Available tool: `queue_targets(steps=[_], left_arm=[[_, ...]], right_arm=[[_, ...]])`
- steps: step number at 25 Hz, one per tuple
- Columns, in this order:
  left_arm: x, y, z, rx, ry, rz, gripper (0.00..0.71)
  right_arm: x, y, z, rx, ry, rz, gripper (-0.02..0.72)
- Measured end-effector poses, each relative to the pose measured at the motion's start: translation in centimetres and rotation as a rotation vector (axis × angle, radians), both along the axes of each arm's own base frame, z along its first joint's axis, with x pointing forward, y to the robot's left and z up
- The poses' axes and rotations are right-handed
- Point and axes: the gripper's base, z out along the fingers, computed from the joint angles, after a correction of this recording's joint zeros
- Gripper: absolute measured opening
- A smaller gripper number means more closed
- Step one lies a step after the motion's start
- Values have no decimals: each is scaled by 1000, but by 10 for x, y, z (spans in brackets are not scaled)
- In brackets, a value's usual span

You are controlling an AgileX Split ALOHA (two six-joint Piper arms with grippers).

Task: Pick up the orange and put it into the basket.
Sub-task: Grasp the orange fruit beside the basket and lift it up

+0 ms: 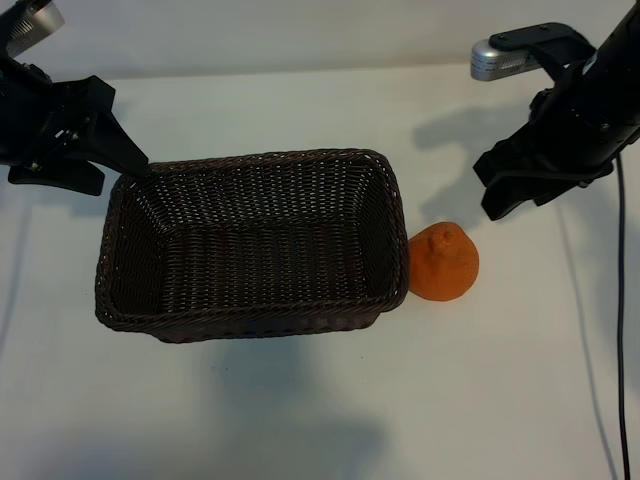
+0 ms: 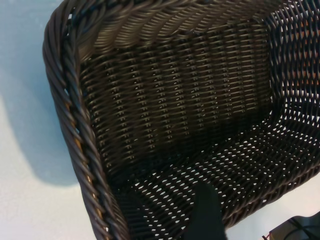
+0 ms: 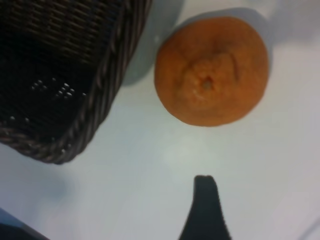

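Here, count: we see one orange (image 1: 444,262), one basket (image 1: 250,165), two grippers.
Orange, look: bright, matte, dimpled skin, with a raised knobby stem end pointing up; much smaller than the basket.
Orange, place: on the white table (image 1: 300,410), just beside the basket's right end wall, outside it.
Basket: dark brown wicker, rectangular, braided rim, nothing inside.
Right gripper (image 1: 535,180): above and to the right of the orange, clear of it, jaws apart, holding nothing.
Left gripper (image 1: 120,160): at the basket's far left corner, jaws spread, holding nothing.
In the way: we find only the basket wall close against the orange's left side.
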Motion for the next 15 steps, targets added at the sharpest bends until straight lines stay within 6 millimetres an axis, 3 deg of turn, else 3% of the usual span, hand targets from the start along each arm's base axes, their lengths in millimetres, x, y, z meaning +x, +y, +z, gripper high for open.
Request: queue_targets(steps=[15], left_arm=[[0,0,0,-1,0,0,579]], right_arm=[[22,8,-41,59,36,-17,523]])
